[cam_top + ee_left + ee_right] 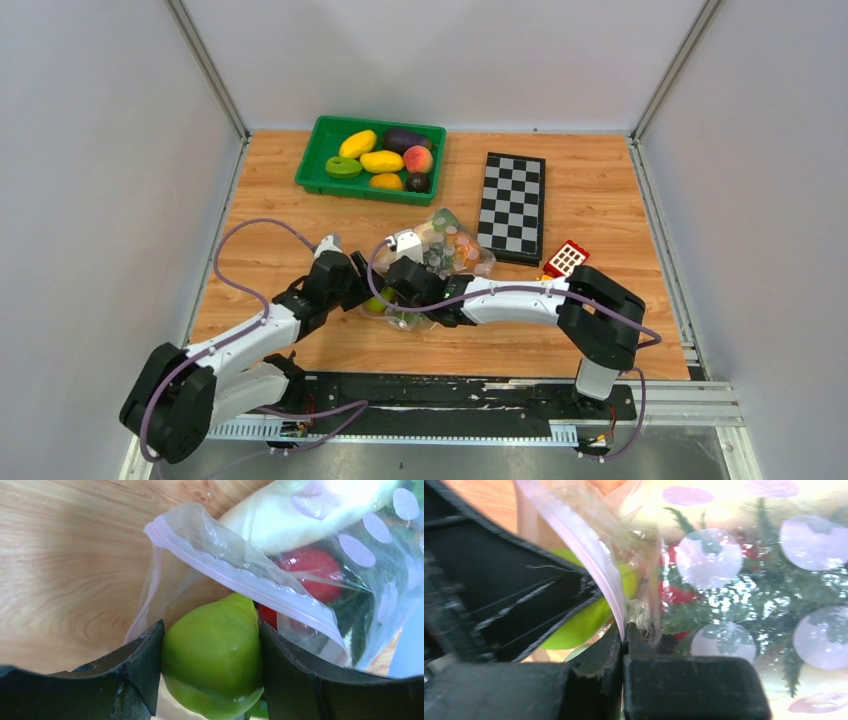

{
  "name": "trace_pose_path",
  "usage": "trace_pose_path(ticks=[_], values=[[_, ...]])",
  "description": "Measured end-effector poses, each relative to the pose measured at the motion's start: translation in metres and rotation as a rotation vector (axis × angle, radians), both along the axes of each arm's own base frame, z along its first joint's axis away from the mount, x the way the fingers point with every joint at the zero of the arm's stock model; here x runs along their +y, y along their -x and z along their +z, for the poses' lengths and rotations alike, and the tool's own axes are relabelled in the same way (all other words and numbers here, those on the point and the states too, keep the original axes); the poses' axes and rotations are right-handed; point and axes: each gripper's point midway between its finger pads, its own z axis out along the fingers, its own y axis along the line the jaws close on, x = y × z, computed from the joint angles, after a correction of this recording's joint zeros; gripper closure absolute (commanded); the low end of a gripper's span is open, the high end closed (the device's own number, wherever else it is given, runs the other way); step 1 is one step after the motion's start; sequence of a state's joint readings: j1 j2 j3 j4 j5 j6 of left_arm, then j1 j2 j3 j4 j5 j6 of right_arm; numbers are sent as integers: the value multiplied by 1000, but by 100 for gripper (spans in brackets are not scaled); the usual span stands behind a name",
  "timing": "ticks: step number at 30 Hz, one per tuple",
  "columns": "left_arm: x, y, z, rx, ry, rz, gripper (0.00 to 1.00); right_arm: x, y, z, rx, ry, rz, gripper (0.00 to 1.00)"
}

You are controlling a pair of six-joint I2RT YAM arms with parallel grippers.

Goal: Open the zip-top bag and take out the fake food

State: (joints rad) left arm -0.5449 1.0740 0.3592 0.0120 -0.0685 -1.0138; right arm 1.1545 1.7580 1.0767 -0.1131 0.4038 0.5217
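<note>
The zip-top bag [450, 248] lies mid-table, clear with pale dots, its mouth open toward the left. My left gripper [211, 652] is shut on the green pear [212, 660] at the bag's mouth, its pink zip strip [240, 580] draped just above. Inside the bag I see a red apple [312, 570], a long white radish [295, 515] and leafy green pieces [774, 595]. My right gripper [625, 639] is shut on the bag's pink zip edge [589, 555] and holds it up. In the top view both grippers [365, 285] [425, 285] meet at the bag's near-left end.
A green tray [325, 150] with yellow fruits, an eggplant and a peach stands at the back. A chessboard [512, 205] lies right of the bag. A red-yellow toy block car [565, 260] sits by the right arm. Grey walls enclose the table.
</note>
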Motion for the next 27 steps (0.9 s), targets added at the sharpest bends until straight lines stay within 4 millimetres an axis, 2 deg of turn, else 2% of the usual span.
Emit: trace_pose_path(ticks=[3, 11, 14, 17, 18, 21, 24, 27], values=[[5, 6, 15, -1, -22, -10, 95, -8, -5, 1, -13, 4, -34, 100], [14, 8, 78, -44, -112, -69, 100, -30, -17, 2, -54, 32, -130, 100], [23, 0, 109, -74, -170, -72, 100, -39, -21, 1, -66, 44, -155, 100], [37, -29, 149, -138, -213, -27, 100, -46, -22, -1, -73, 48, -166, 100], [40, -36, 155, -152, -221, -14, 100, -46, -22, -1, -74, 47, -166, 100], [59, -76, 176, -181, -276, 52, 100, -48, -21, -1, -85, 49, -145, 100], [73, -117, 180, -184, -332, 100, 100, -47, -19, -1, -94, 57, -111, 100], [85, -164, 175, -180, -381, 145, 100, -47, -17, 0, -103, 70, -65, 100]])
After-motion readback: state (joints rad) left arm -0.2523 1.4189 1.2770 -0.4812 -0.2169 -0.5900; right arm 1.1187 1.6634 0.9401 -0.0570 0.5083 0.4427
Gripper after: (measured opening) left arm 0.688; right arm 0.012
